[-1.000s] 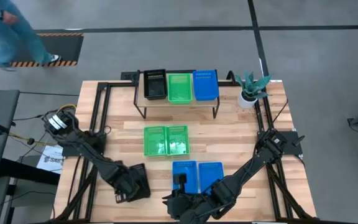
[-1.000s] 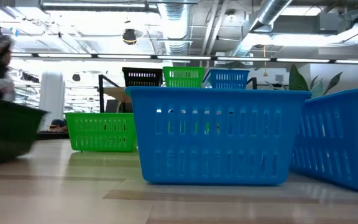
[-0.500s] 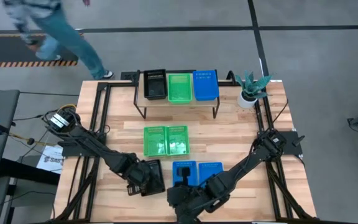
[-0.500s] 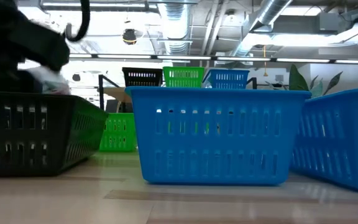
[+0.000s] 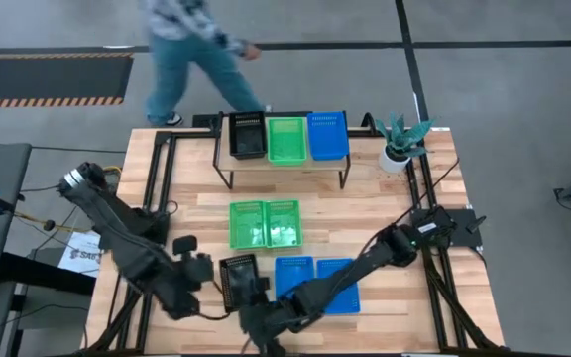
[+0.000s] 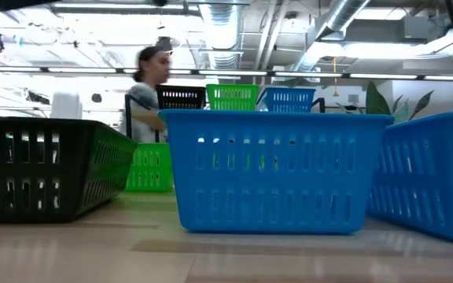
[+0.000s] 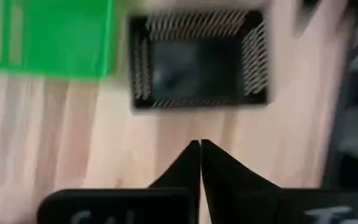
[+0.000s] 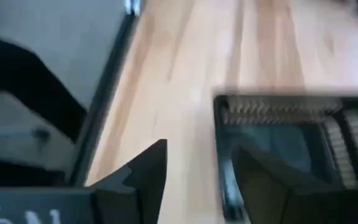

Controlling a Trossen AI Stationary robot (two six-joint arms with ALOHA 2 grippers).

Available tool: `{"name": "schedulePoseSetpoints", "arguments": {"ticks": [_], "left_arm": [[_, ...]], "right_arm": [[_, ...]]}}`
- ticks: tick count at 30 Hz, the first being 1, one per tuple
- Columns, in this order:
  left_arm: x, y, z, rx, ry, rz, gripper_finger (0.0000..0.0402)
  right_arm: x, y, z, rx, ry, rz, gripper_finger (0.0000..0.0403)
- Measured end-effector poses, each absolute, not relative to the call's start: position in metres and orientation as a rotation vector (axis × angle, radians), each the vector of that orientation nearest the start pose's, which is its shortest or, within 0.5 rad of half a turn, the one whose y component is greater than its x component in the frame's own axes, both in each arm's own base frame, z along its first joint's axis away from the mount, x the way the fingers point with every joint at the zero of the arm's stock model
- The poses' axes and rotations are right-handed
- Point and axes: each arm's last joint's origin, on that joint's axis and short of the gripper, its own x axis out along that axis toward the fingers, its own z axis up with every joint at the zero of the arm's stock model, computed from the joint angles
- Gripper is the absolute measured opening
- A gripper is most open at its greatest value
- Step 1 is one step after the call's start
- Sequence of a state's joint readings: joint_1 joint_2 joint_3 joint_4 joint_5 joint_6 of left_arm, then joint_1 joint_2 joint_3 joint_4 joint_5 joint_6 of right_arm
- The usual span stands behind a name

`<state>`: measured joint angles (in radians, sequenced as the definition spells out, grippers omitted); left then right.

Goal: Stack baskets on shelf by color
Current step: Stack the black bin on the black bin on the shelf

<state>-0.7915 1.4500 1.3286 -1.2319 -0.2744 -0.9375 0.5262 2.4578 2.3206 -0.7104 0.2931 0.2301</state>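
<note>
Wooden table (image 5: 365, 203), left arm raised, right arm lower beside black basket (image 5: 238, 278).

Black basket (image 5: 239, 281) with slotted sides at 7 o'clock, beside two blue baskets (image 5: 314, 283); bright green pair (image 5: 265, 223) at centre. On the light wood shelf (image 5: 285, 165) at 12 o'clock: black (image 5: 247, 135), green (image 5: 286, 140), blue (image 5: 328, 136); pale striped plank table (image 5: 365, 213); dark arms.
</note>
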Motion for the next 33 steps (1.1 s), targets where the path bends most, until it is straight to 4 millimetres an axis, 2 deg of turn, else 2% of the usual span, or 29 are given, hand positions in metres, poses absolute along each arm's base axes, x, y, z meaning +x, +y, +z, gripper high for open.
{"name": "schedulePoseSetpoints", "arguments": {"ticks": [4,7,13,17,20,24,33], "left_arm": [[0.165,-0.176,0.334,-0.176,1.035,0.138,0.0001],[0.147,-0.172,0.347,-0.195,0.932,0.141,0.0015],[0.121,-0.159,0.370,-0.212,0.730,0.120,0.0086],[0.100,-0.147,0.385,-0.201,0.538,0.132,0.0137],[0.084,-0.138,0.394,-0.221,0.420,0.137,0.0161],[0.075,-0.135,0.394,-0.235,0.353,0.135,0.0173],[0.073,-0.133,0.367,-0.242,0.379,0.193,0.0174]], "right_arm": [[0.487,0.254,0.201,-0.140,0.796,0.149,0.0209],[0.495,0.243,0.184,-0.147,0.834,0.128,0.0206],[0.500,0.231,0.185,-0.123,0.860,0.142,0.0199],[0.498,0.231,0.183,-0.126,0.875,0.147,0.0199],[0.496,0.233,0.182,-0.127,0.890,0.149,0.0200],[0.495,0.233,0.182,-0.130,0.897,0.148,0.0199],[0.497,0.228,0.181,-0.137,0.909,0.140,0.0187]]}}
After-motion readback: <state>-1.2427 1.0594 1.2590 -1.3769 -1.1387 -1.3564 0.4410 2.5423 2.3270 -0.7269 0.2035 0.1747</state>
